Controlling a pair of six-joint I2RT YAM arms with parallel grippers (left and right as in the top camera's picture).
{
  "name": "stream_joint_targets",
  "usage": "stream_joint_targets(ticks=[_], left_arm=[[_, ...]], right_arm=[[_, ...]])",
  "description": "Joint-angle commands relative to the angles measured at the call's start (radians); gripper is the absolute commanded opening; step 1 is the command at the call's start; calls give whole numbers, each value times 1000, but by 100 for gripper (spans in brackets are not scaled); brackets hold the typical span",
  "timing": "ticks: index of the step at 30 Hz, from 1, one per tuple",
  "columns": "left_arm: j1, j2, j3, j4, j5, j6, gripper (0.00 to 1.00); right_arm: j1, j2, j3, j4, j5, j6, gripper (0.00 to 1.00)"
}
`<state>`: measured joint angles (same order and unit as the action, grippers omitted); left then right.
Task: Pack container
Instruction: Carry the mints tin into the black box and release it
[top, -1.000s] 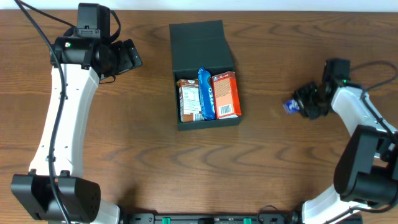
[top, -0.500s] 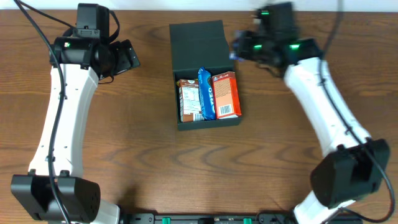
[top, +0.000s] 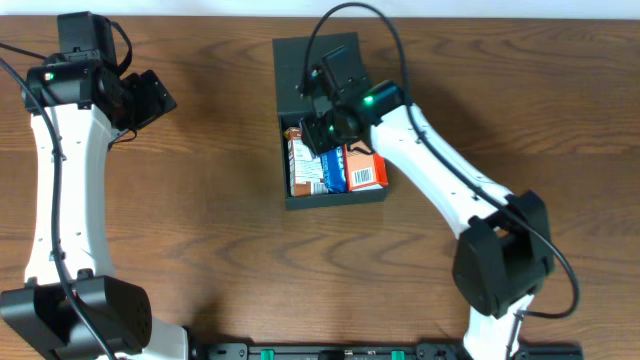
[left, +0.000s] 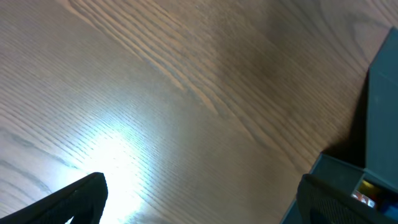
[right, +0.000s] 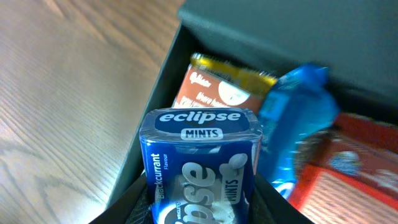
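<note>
Right gripper (top: 322, 128): clamping blue rectangular Eclipse mints box (right: 198, 162) above dark cardboard container (top: 295, 60).
Left gripper (top: 152, 96): gaping empty, left of container.

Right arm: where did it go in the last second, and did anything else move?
The right arm swung from far right to above the container, carrying the mints pack in its fingers. The left arm drew back leftward, fingers open. Container and snacks stayed.

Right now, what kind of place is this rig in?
Probably a robotics lab bench: a bare wood-grain table, two cabled robot arms based at its near edge, and a container of snacks staged as packing props.
</note>
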<state>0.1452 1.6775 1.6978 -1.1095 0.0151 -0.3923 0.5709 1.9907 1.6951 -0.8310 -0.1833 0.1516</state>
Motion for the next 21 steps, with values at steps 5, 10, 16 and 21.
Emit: stream_joint_targets(ticks=[5,10,16,21], left_arm=[[2,-5,20,-6,11,4,98],[2,-5,20,-5,11,4,98],[2,-5,20,-5,11,4,98],[2,-5,20,-5,11,4,98]], right_arm=[[15,63,12,-11,-4,32,1],[15,88,12,-6,-5,66,1],[20,120,12,13,-16,69,1],[20,155,12,16,-53,72,2]])
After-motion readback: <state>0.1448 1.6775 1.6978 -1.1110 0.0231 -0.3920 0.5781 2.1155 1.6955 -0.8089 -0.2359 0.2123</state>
